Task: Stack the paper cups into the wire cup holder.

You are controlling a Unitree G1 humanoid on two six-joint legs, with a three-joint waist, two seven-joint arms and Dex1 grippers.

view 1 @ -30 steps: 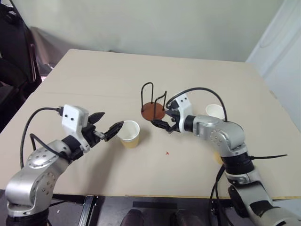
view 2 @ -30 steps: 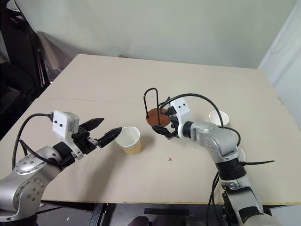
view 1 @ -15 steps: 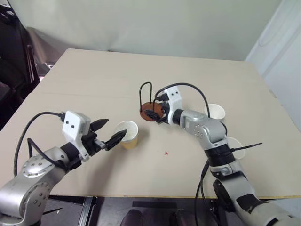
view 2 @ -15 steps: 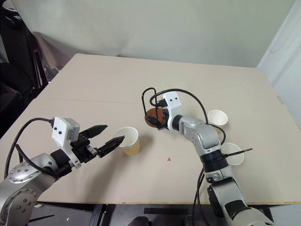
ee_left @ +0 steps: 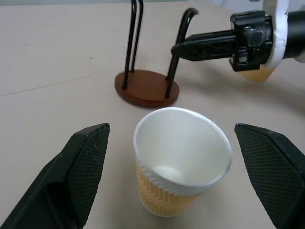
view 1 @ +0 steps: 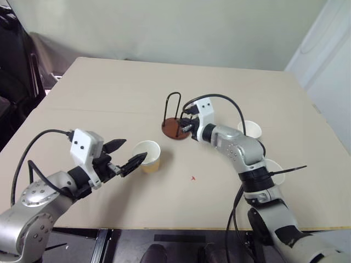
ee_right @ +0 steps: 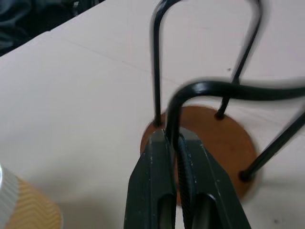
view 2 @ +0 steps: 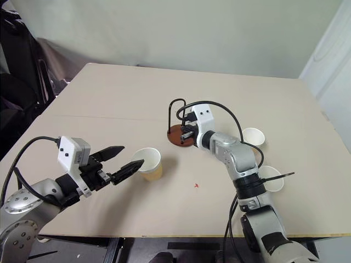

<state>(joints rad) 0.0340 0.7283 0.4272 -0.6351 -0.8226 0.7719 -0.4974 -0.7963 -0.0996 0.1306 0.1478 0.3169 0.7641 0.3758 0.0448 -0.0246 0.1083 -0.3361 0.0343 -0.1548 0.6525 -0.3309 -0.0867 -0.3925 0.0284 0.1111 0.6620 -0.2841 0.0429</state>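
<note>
Left claw [view 1: 126, 156] wide open, straddling the nearest paper cup [view 1: 148, 156], not gripping. Right claw [ee_right: 172, 143] pinched shut on a wire loop of the wire cup holder [view 1: 176, 129], mid-surface. Two more cups [view 1: 251, 130] [view 2: 271, 178] stand loose near the right arm. Holder empty: nothing stacked, all three left.

Both arms are rounded silver-grey metal shells joined by black bands, with small dark screw holes around the joints. Each wrist carries a white boxy block with two small dark dots. Black cables loop from each block back along the arm. The left pincer [view 1: 125, 155] and right pincer [ee_left: 190, 45] have black fingers [ee_left: 83, 162] with cross-hatched inner pads.
</note>
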